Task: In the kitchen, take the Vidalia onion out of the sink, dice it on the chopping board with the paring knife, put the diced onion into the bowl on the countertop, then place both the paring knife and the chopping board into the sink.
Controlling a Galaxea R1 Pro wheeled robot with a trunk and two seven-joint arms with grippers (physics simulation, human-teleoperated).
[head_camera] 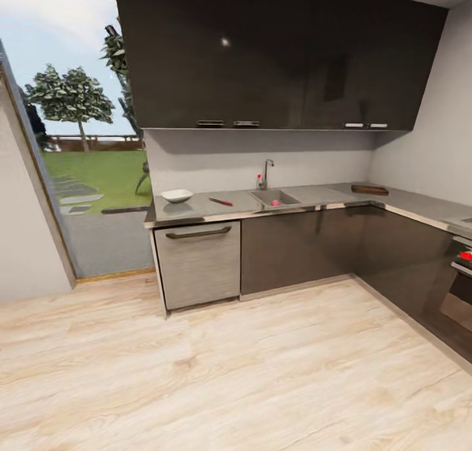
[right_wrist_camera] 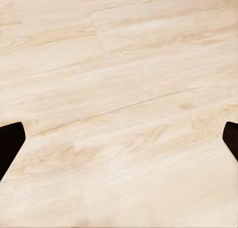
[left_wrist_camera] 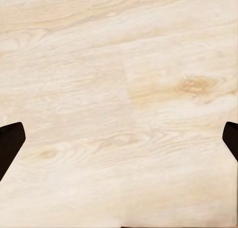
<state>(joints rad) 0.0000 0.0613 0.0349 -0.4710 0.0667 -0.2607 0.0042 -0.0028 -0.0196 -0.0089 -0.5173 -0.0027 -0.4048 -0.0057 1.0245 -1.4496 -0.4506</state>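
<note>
Head view is showing the counter [head_camera: 196, 210] far ahead: Vidalia onion [head_camera: 275, 203] in the sink [head_camera: 265, 197], paring knife [head_camera: 221, 202] left of it. You're approaching; keep driving straight at the sink. Both jaws are hanging wide apart, empty, over wood floor [left_wrist_camera: 119, 89].

Grey glossy table [head_camera: 196, 210] seen across room. White bowl [head_camera: 177, 195] near its left end; red-handled paring knife [head_camera: 221, 202] beside sink [head_camera: 265, 197]; pinkish onion [head_camera: 275, 203] inside; dark chopping board [head_camera: 369, 189] far right.

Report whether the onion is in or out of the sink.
In: the pinkish Vidalia onion sits inside the sink basin, below the tap.
</note>
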